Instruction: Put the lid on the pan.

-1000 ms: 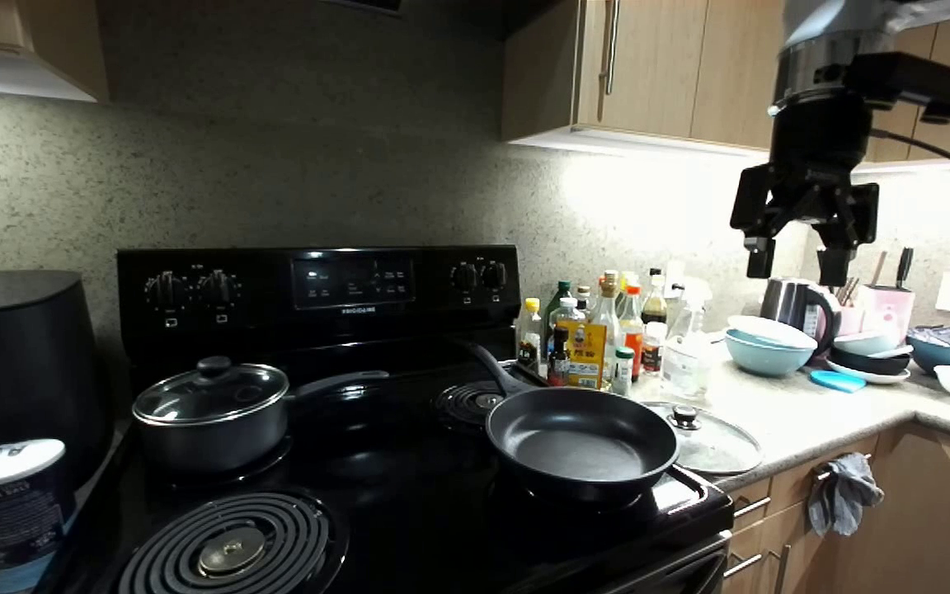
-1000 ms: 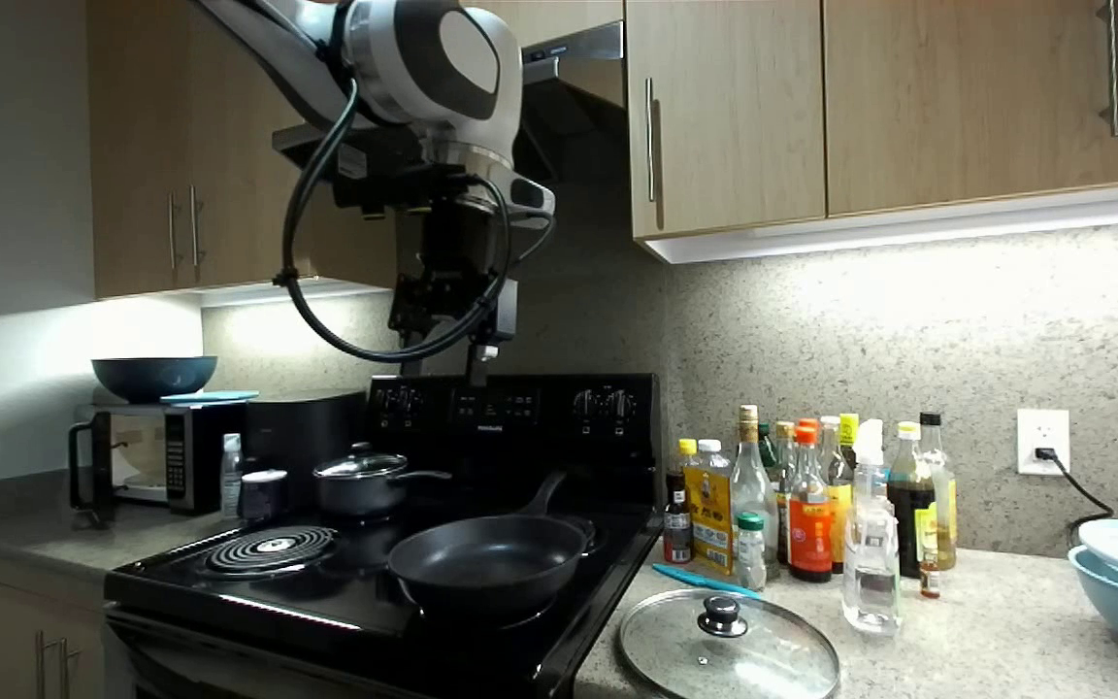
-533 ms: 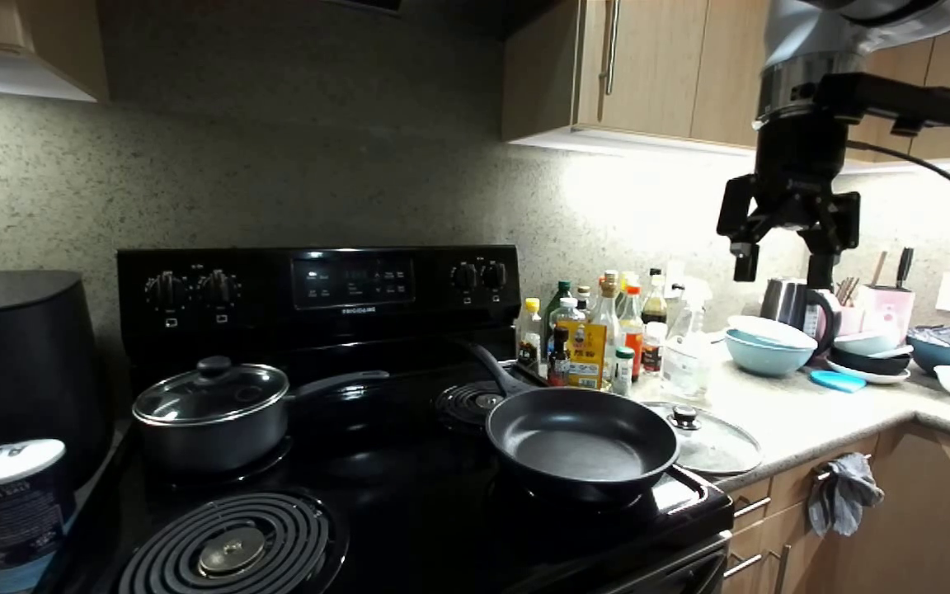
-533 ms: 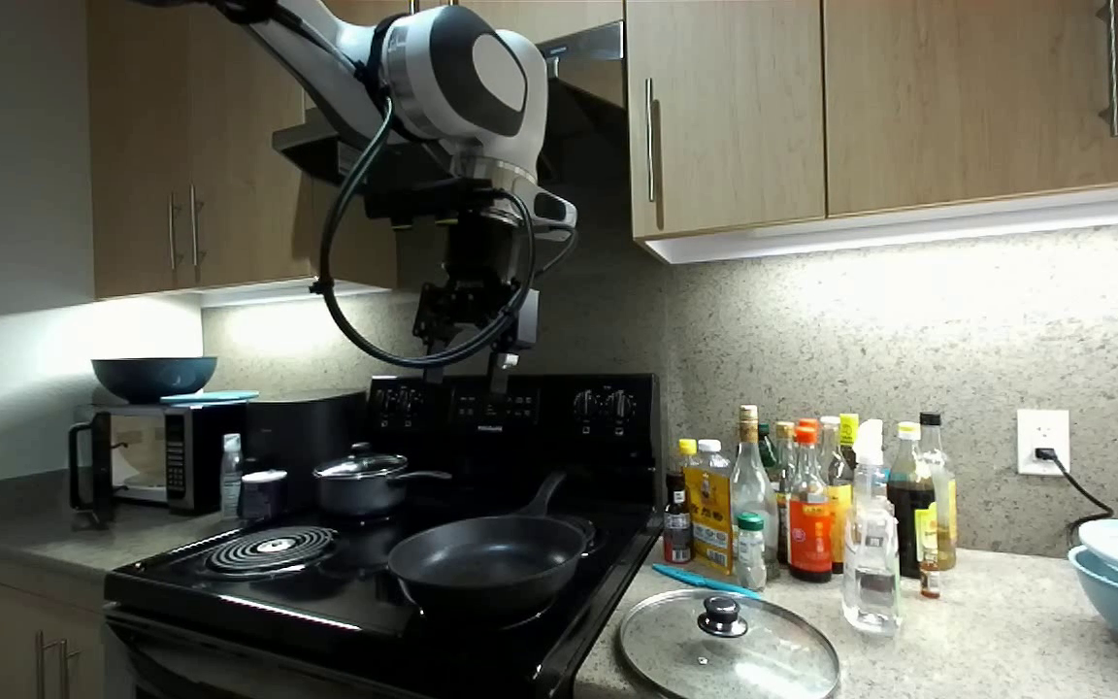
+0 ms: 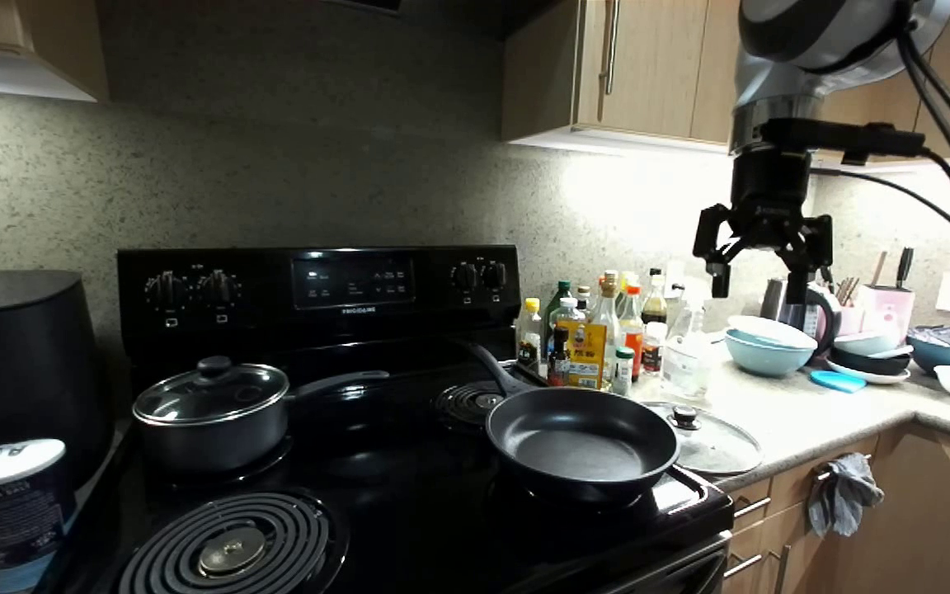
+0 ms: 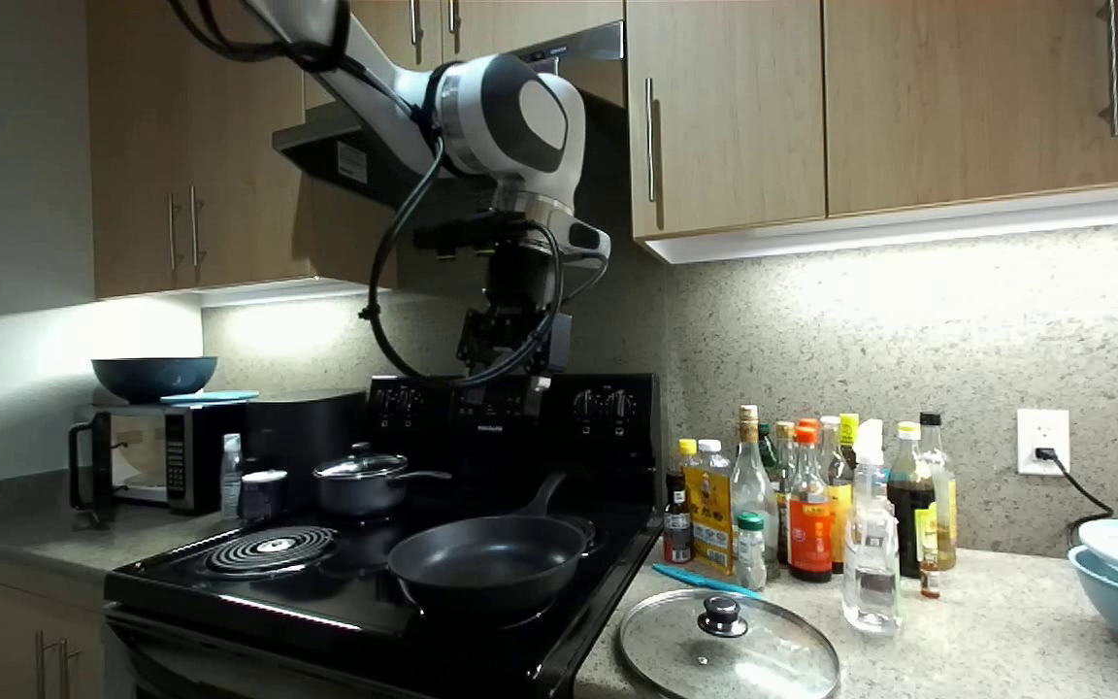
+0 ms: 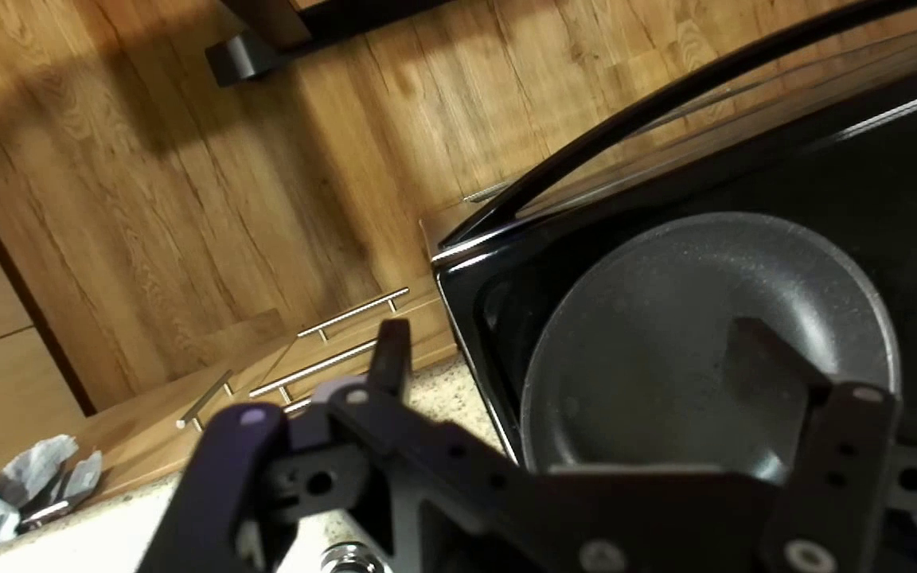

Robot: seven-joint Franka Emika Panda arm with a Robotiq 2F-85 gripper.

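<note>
Nearest in the wrist view, the gripper (image 7: 570,329) hangs with its fingers (image 7: 390,358) spread well apart. Lower down, the black frying pan (image 7: 665,342) sits on the stove (image 7: 848,183), and in both exterior views the glass lid (image 6: 729,649) lies knob (image 6: 722,610) up on the counter (image 6: 986,621), just beside the stove. Farthest below is the wooden floor (image 7: 283,199).

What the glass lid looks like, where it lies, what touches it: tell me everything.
The lid is round and clear, seemingly glass, with a shiny metal-looking rim and a black central knob on a silvery base. It lies knob up on the speckled counter beside the stove, off the pan, which hides part of it in an exterior view. I cannot tell whether the blue strip at its far edge touches it. The tool hangs clear of it.
</note>
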